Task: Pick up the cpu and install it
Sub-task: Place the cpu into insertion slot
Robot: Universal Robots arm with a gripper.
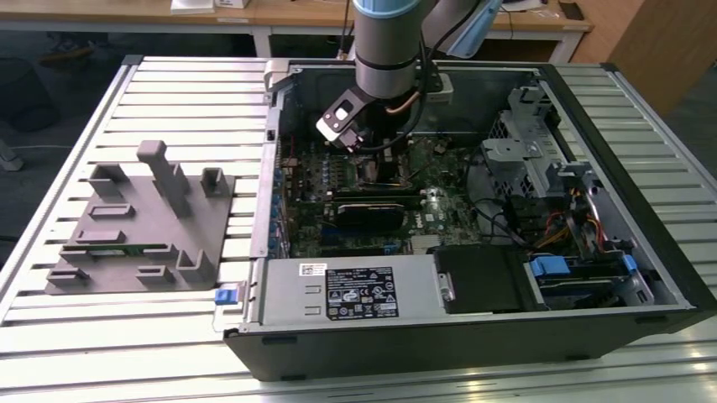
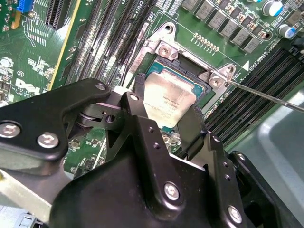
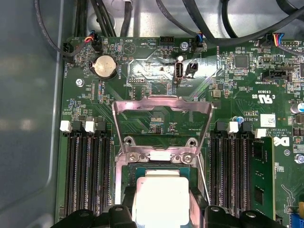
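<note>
The cpu (image 2: 167,100), a small square chip with a pale silvery top, sits between my two black fingers (image 2: 191,127) right at the open socket on the green motherboard (image 2: 42,57). My gripper (image 2: 164,113) is shut on its two opposite edges. In the first wrist view the cpu (image 3: 159,194) lies within the socket opening, below the raised metal load plate (image 3: 161,108), with my gripper (image 3: 161,211) around it. I cannot tell whether the chip rests fully in the socket. In the exterior view my gripper (image 1: 379,161) reaches down into the open computer case (image 1: 471,319).
The socket's thin lever (image 2: 268,96) sticks out to one side. Memory slots (image 3: 88,175) flank the socket, and a green memory stick (image 3: 261,178) stands in one. A grey plastic holder (image 1: 140,227) lies on the slatted table at the exterior view's left. Cables and drive cages (image 1: 538,159) crowd the case.
</note>
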